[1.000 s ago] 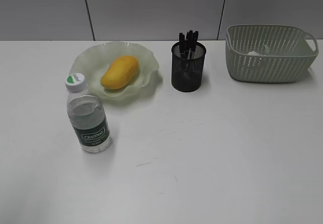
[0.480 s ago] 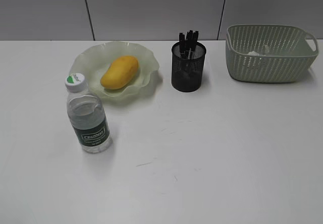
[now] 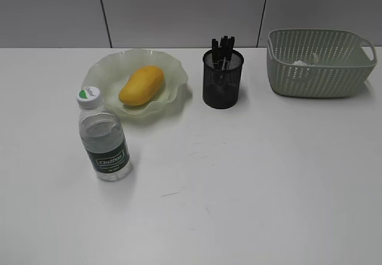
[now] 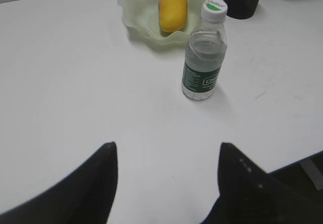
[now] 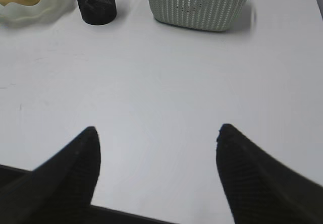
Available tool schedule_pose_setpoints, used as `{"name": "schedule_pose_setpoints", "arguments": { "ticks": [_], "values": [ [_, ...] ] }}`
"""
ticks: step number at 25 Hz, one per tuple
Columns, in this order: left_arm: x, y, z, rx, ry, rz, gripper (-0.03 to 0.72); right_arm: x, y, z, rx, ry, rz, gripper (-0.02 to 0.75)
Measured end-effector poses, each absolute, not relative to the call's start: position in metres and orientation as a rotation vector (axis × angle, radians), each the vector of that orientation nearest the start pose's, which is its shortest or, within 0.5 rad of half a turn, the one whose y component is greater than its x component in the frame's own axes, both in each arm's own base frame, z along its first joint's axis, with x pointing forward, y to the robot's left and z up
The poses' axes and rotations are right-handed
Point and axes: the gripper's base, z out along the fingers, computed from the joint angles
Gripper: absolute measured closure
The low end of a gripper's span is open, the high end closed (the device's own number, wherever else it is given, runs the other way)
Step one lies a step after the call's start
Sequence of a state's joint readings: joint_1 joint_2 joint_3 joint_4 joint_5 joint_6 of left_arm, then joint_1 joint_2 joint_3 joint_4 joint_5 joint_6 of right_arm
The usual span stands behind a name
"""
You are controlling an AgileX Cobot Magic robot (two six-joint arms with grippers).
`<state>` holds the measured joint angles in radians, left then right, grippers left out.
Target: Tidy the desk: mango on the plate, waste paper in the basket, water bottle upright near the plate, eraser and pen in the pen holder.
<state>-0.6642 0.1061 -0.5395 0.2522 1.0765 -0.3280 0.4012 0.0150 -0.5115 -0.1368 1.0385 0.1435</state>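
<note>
The mango [image 3: 141, 85] lies on the green plate [image 3: 173, 68]; it also shows in the left wrist view [image 4: 173, 10] on the plate [image 4: 132, 7]. The water bottle [image 3: 104, 138] stands upright in front of the plate, also in the left wrist view [image 4: 204, 62]. The black pen holder [image 3: 222, 80] holds several pens [image 3: 224, 48]; the eraser is not visible. The waste paper [image 3: 300, 63] lies in the basket [image 3: 319, 74]. My left gripper [image 4: 166, 148] is open and empty, well short of the bottle. My right gripper [image 5: 157, 131] is open and empty over the desk [image 3: 268, 175]. Neither gripper shows in the exterior view.
The desk's front edge shows in the right wrist view [image 5: 151, 216] just under the fingers. A grey panelled wall [image 3: 179, 8] runs behind the desk. The basket [image 5: 199, 4] and pen holder [image 5: 94, 4] stand far ahead of the right gripper.
</note>
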Motion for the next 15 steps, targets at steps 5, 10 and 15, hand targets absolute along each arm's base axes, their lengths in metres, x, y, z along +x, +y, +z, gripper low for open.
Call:
{"name": "schedule_pose_setpoints", "arguments": {
  "ticks": [5,10,15],
  "values": [
    [0.016,0.013,0.289,0.312,2.086,-0.270,0.216,0.001,-0.011,0.283,-0.235,2.008,0.170,0.176],
    [0.008,0.018,0.289,0.064,2.065,-0.144,0.223,-0.001,-0.011,0.283,-0.090,2.017,0.078,0.176],
    [-0.009,0.022,0.289,-0.149,1.984,-0.036,0.249,-0.005,-0.011,0.283,0.004,1.999,0.024,0.178]
  ]
}}
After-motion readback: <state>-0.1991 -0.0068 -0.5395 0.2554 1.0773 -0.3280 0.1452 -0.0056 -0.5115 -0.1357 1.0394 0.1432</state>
